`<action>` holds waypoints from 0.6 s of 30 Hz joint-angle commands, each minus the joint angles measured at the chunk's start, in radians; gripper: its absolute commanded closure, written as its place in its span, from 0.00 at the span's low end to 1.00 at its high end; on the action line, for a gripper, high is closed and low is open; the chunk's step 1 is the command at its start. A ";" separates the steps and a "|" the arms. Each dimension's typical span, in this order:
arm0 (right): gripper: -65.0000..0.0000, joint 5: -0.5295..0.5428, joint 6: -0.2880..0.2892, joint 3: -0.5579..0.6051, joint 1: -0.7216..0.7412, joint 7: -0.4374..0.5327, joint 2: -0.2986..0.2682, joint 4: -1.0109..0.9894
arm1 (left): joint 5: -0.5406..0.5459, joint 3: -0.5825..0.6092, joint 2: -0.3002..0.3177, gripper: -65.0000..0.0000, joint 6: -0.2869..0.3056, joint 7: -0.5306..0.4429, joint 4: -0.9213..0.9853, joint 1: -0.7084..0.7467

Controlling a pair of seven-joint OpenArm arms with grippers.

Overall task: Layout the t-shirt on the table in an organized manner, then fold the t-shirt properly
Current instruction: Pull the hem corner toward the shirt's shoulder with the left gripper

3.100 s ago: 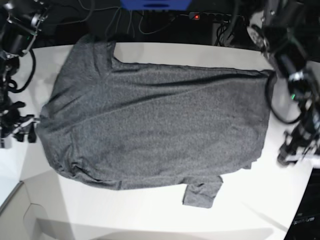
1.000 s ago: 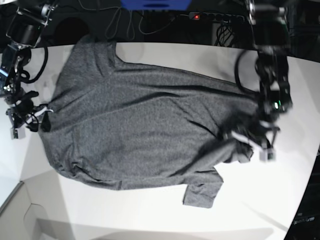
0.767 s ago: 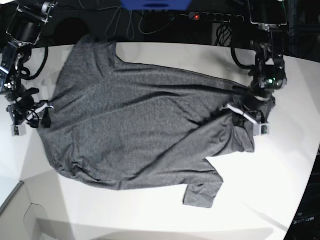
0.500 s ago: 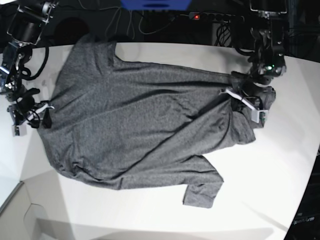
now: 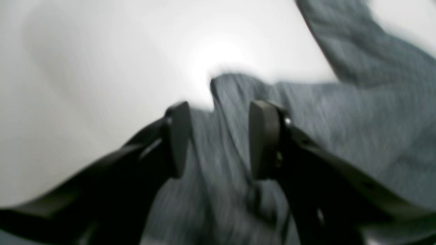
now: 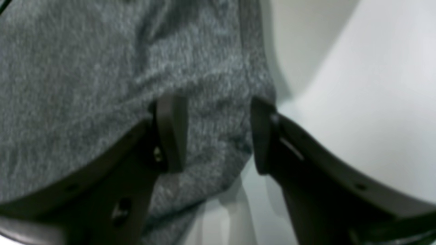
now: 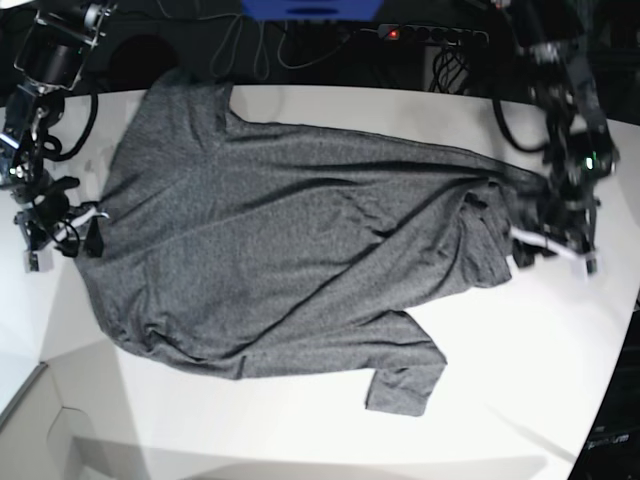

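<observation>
Bright overhead light washed the table [image 7: 520, 380] almost white, with a glare patch in the left wrist view. The left wrist view was soft and blurred; the table behind stayed bright.

blur: left wrist view soft | cut off: t-shirt [image 6: 102, 85] at upper left edge of right wrist view

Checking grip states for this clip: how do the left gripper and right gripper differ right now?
The left gripper sits at the bunched, wrinkled end of the t-shirt, while the right gripper sits at the flatter opposite edge. The left gripper hovers above the folded shirt; the right gripper hovers over the flat shirt edge. Both are open, gripping nothing, above the white table.
</observation>
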State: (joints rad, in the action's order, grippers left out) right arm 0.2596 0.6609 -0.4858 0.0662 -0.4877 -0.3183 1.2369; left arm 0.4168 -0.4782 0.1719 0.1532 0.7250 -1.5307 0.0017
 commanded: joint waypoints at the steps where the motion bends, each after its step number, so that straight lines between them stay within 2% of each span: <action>1: 0.54 0.016 0.004 -0.004 0.014 0.025 -0.020 0.019 | 0.001 -0.003 0.008 0.57 0.000 -0.011 0.032 -0.038; 8: 0.54 0.016 0.004 -0.004 0.013 0.024 -0.020 0.014 | 0.001 -0.001 0.025 0.57 0.000 -0.012 0.335 -0.242; 11: 0.54 0.016 0.004 -0.004 0.013 0.024 -0.020 0.014 | 0.001 -0.001 0.022 0.57 0.000 -0.031 0.405 -0.279; 15: 0.54 0.016 0.004 -0.004 0.013 0.024 -0.020 0.014 | 0.000 0.000 0.018 0.57 0.000 -0.115 0.514 -0.309; 18: 0.54 0.016 0.004 -0.004 0.013 0.024 -0.020 0.016 | 0.000 0.013 0.019 0.57 0.000 -0.126 0.548 -0.314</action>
State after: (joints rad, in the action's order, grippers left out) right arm 0.2623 0.6609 -0.4854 0.0631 -0.4858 -0.3183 1.2362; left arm 0.4175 -0.4686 0.1844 0.1555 0.5983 -0.9745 -0.2951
